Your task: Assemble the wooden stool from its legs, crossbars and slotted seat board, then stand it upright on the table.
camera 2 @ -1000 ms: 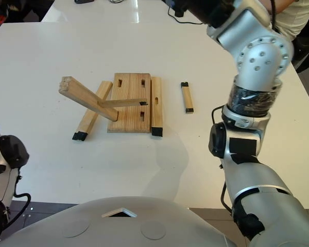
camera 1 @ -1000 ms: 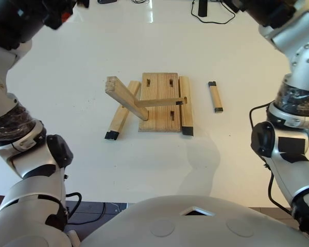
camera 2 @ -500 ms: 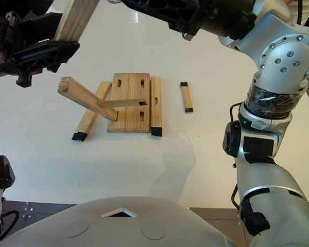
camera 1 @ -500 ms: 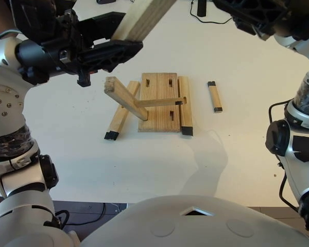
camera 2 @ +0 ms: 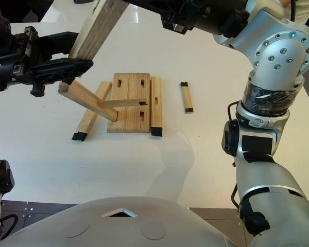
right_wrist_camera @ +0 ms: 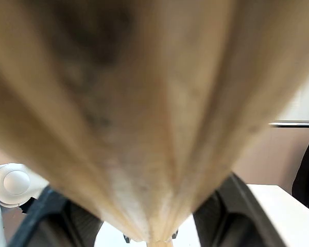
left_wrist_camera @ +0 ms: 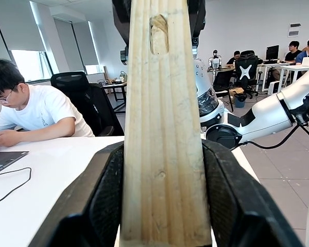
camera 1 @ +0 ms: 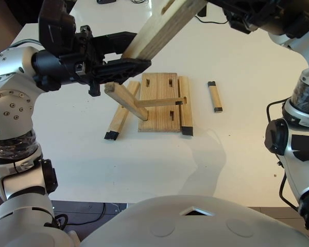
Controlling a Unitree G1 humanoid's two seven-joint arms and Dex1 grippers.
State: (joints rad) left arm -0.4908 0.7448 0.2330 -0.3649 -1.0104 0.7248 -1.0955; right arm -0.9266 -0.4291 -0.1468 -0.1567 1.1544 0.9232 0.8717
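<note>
My left gripper (camera 1: 124,51) and right gripper (right_wrist_camera: 144,216) clamp a leg (camera 1: 162,25) above the board (camera 1: 157,121); only one standing leg (camera 1: 122,96), its crossbar and the board look joined.

Held leg (camera 1: 162,28): bare pale wood, matt, fine straight grain, rough-edged mortise.
Seat board (camera 1: 159,103): light unvarnished wood, streaky grain, matt.
Short crossbar (camera 1: 215,96): same wood, black caps on both ends.
Lying leg (camera 1: 118,121): pale wood, black foot tip.
Counter (camera 1: 237,154): white, smooth, glossy.
Left end effector (camera 1: 130,50): black matt plastic.
</note>
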